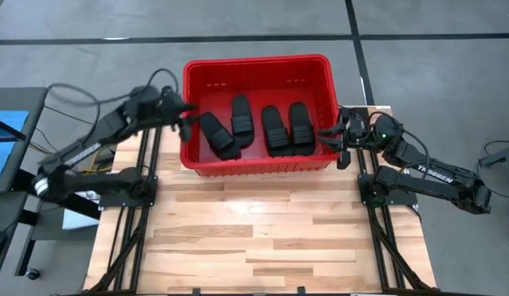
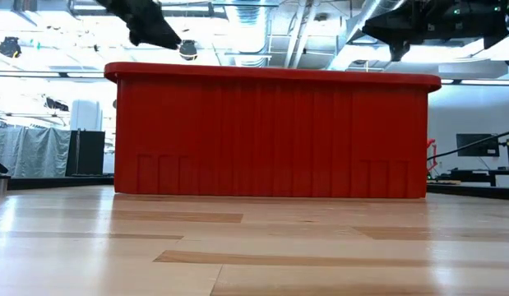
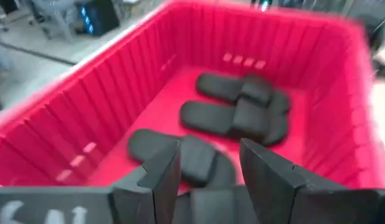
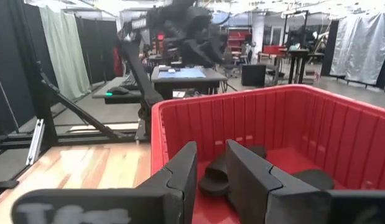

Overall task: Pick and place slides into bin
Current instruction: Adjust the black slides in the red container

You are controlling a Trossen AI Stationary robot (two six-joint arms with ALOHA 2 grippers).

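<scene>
1. Inside the bin point(image 1: 258, 67), toward twelve o'clock on the table point(image 1: 254, 238), lie all four slides point(image 1: 254, 127); by my judgement nothing is left to pick.
2. The left gripper point(image 1: 186, 108) hovers at the bin's nine o'clock rim, fingers apart, empty.
3. The right gripper point(image 1: 330, 136) sits at three o'clock, fingers narrowly apart, empty.
4. Nothing blocks either arm.

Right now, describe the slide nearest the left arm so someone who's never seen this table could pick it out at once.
Find the red bin at the table's far edge, seen from above. Four black slides lie in a row on its bottom; take the one at the left end, nearest the left gripper. Unlike its three straighter neighbours, it lies at a clear slant.
</scene>
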